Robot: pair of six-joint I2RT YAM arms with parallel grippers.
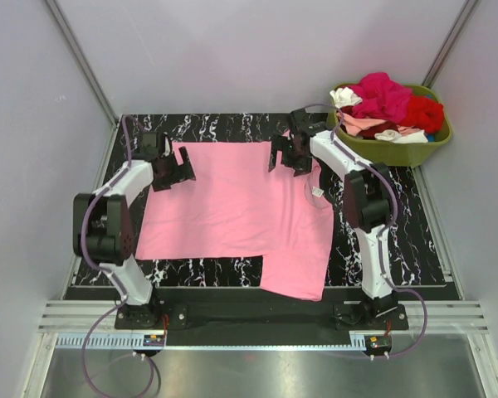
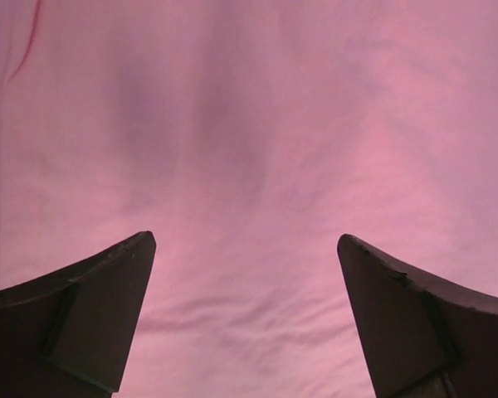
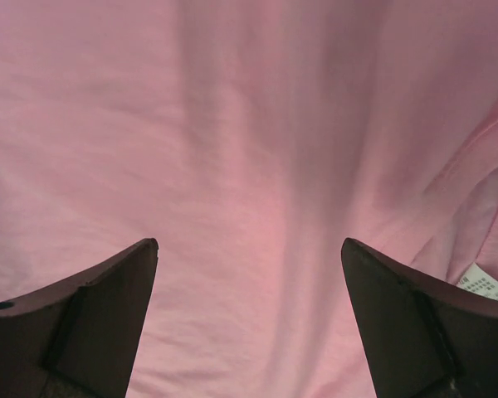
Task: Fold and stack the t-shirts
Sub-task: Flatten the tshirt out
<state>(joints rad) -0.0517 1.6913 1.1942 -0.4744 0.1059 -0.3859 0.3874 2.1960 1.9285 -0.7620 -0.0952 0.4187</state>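
— Black marbled table (image 1: pixel 207 269), grey walls (image 1: pixel 232 58). How far along is the folding?
— Hardly begun, I judge. One pink tee (image 1: pixel 232 199) lies spread on the table, and no folded stack shows anywhere.
— And the other tees (image 1: pixel 386 99)?
— Crumpled in the tub (image 1: pixel 390 151) at the far right corner: magenta, red, pale pink, white.
— Grippers?
— Left gripper (image 1: pixel 176 170) is over the tee's far left corner and right gripper (image 1: pixel 289 157) is near its far right. Both have fingers spread wide above the cloth, pinching nothing.
— Any fold in yet?
— The right side looks turned in, with a label (image 1: pixel 317 191) showing, but I can't tell for sure. Every tee is left to fold and stack.
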